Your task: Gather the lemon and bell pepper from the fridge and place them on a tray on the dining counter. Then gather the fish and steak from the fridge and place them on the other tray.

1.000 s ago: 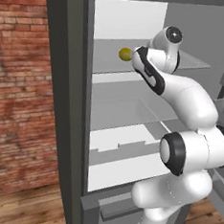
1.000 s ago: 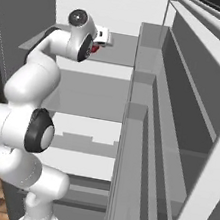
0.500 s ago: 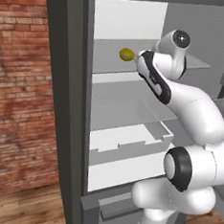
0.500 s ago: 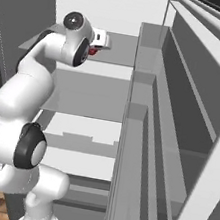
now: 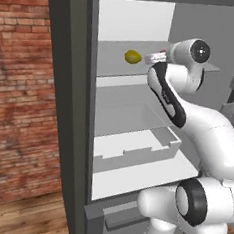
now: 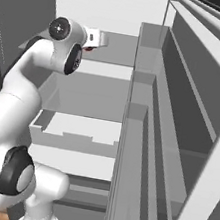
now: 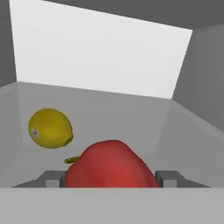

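The fridge (image 5: 64, 109) stands open, white inside. On its top shelf lies the yellow lemon (image 5: 133, 56), seen in the hand view at the left (image 7: 50, 127). To the right of it sits the red bell pepper (image 7: 111, 164), a sliver of red by the hand in the right base view (image 6: 86, 49). My gripper (image 7: 110, 178) reaches onto that shelf (image 5: 155, 57) and is shut on the bell pepper, one finger (image 7: 52, 178) pressed against each of its sides. The lemon lies apart from the gripper, to its left and further back.
Below the top shelf are a glass shelf and a white drawer (image 5: 136, 151). The open fridge door with its stacked bins (image 6: 147, 113) stands close on the right. A brick wall (image 5: 22, 80) and wooden floor are to the left.
The jaws have closed in around the bell pepper. The arm's elbow has swung out and the hand has drawn back a little toward the front of the top shelf. The lemon has not moved.
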